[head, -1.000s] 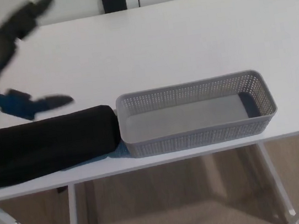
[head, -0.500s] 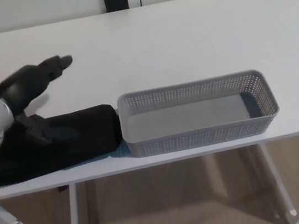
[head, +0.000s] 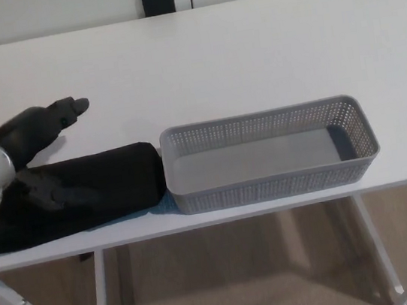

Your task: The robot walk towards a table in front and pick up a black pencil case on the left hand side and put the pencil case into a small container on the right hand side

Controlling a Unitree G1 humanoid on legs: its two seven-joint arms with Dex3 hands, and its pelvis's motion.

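The left hand (head: 28, 143) is over the pencil case's (head: 102, 186) nine o'clock end, fingers spread, clasping nothing. The grey basket (head: 272, 184) touches the case's three o'clock end on the white table (head: 250, 55).

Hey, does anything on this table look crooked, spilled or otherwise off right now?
Nothing is spilled or damaged. The black pencil case lies slightly askew near the table's front edge, its right end against the upright, empty grey container. The left hand is over the case's left end.

Bare tabletop (head: 249, 47) behind container (head: 269, 186); pencil case (head: 109, 185) against L wall.
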